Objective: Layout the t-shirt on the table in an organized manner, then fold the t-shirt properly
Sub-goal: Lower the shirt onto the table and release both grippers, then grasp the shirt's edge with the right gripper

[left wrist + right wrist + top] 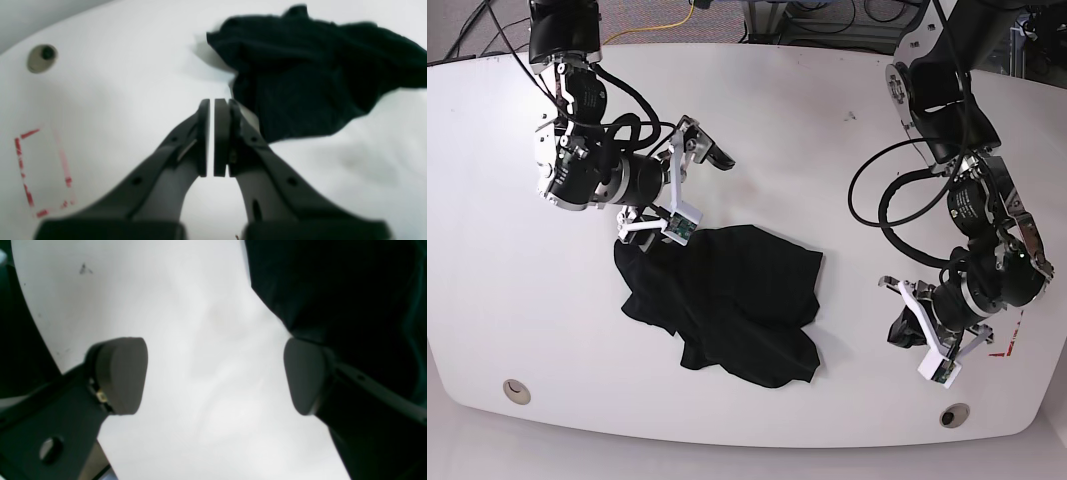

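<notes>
The black t-shirt (727, 300) lies crumpled in a heap on the white table (827, 150), left of centre in the base view. My right gripper (692, 198) hovers at the heap's upper left corner. In the right wrist view the right gripper (213, 376) is open wide with only bare table between its fingers, and one finger (305, 380) hovers above the t-shirt's (333, 290) edge. My left gripper (905, 330) is shut and empty, off to the heap's right. In the left wrist view the left gripper (212, 103) is short of the t-shirt (300, 73).
A round metal grommet (41, 58) and a red tape rectangle (43, 173) lie left of the left gripper. In the base view, grommets (517, 390) (954, 414) sit near the front edge, and cables run behind the table's far edge.
</notes>
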